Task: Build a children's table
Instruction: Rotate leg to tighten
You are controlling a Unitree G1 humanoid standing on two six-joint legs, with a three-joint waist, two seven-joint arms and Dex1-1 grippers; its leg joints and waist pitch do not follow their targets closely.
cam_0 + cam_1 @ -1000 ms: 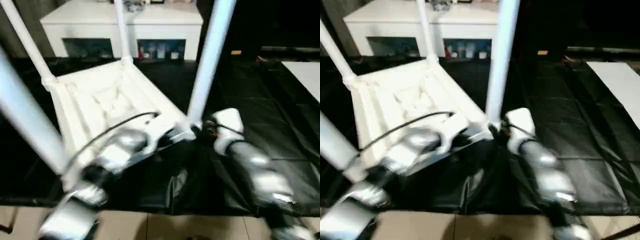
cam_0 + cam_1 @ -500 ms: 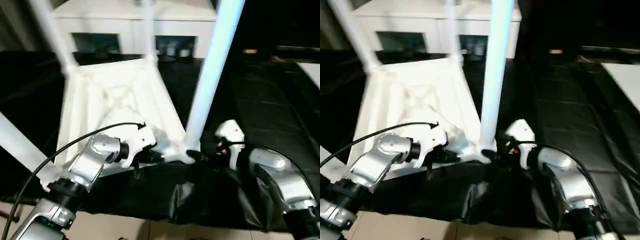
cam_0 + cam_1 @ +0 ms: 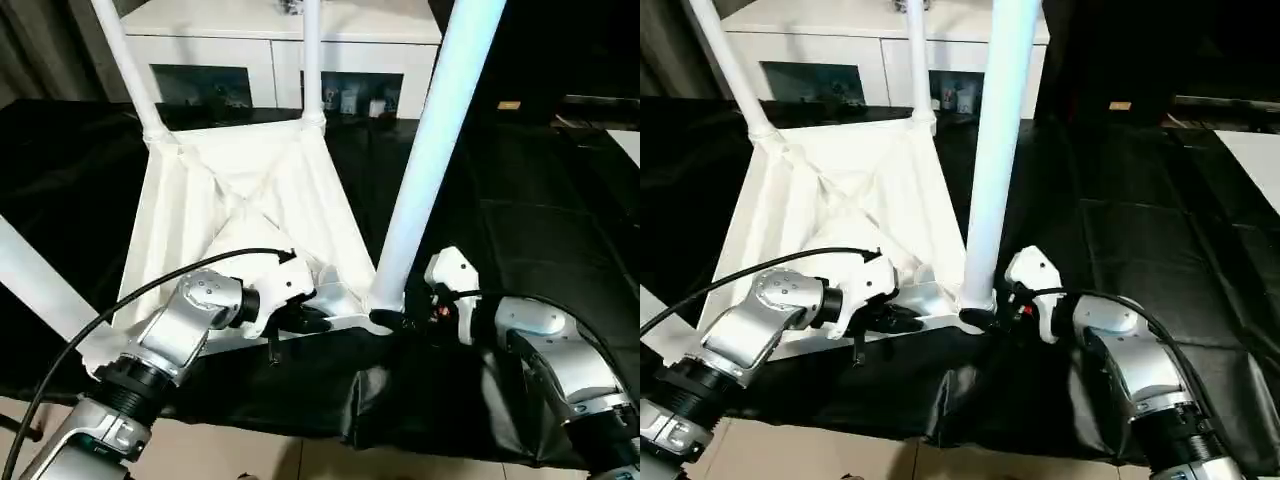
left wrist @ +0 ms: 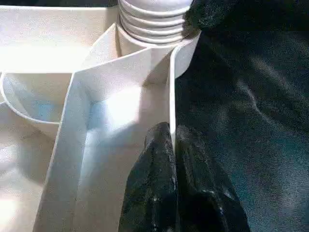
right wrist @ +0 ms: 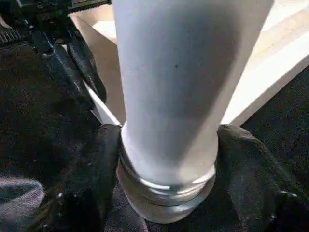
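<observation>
tabletop (image 3: pixel 240 200) lies upside down on the black cover (image 3: pixel 520 250), 4 legs up. left claw (image 4: pixel 171 145) pinches its near rim. right claw (image 5: pixel 166 159) has narrowed around the 5 o'clock leg (image 3: pixel 430 150) base, probably for more screwing.

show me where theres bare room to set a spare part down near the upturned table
Free: the black mat right of the near leg, and the mat strip left of the table top. Crowded: the near corner, where the left gripper and right gripper meet.
</observation>
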